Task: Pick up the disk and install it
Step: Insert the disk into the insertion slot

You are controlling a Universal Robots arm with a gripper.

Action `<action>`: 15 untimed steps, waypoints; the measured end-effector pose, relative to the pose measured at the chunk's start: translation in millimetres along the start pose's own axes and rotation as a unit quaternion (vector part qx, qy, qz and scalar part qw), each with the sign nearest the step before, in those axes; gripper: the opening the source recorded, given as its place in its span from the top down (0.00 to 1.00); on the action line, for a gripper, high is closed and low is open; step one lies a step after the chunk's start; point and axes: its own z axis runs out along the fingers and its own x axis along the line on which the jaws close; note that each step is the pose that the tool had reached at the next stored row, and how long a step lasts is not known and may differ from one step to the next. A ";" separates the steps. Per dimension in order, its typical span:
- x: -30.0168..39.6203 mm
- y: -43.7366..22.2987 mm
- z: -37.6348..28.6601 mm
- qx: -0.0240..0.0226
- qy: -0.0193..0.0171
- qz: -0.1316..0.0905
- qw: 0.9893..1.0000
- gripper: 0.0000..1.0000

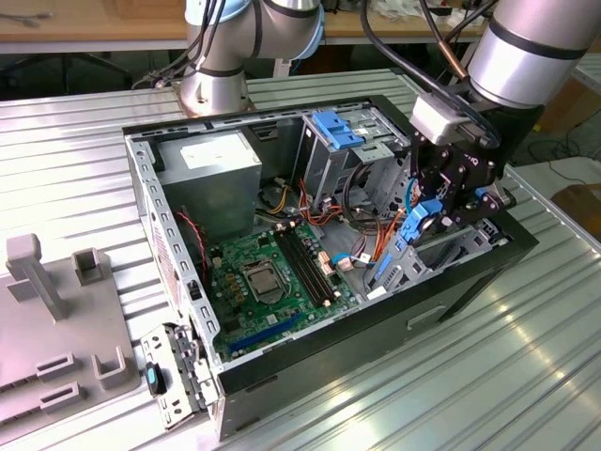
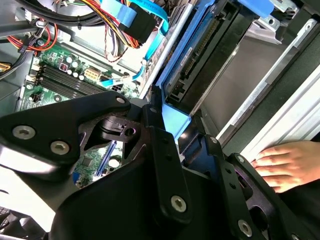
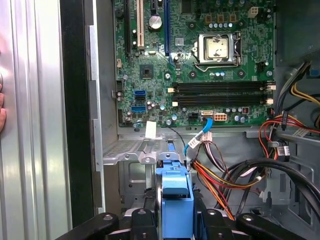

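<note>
The disk (image 1: 409,233) is gripped by its blue handle (image 3: 175,192) between the fingers of the gripper (image 1: 441,202), which are closed on it from both sides. It is hung tilted just below the gripper, at the drive bay (image 1: 451,252) of the open computer case (image 1: 310,362). The motherboard (image 3: 200,60) is seen beyond the gripper, with bundled cables (image 3: 235,175) just beside it. A person's hand (image 2: 287,165) is rested on the ribbed table (image 1: 470,376) near the gripper, outside the case wall.
</note>
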 end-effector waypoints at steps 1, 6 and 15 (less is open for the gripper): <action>0.0 0.0 0.2 0.000 0.000 0.000 1.000 0.63; 0.1 0.0 0.5 0.000 0.000 0.000 1.000 0.63; 0.2 0.1 0.9 0.000 0.000 0.000 1.000 0.63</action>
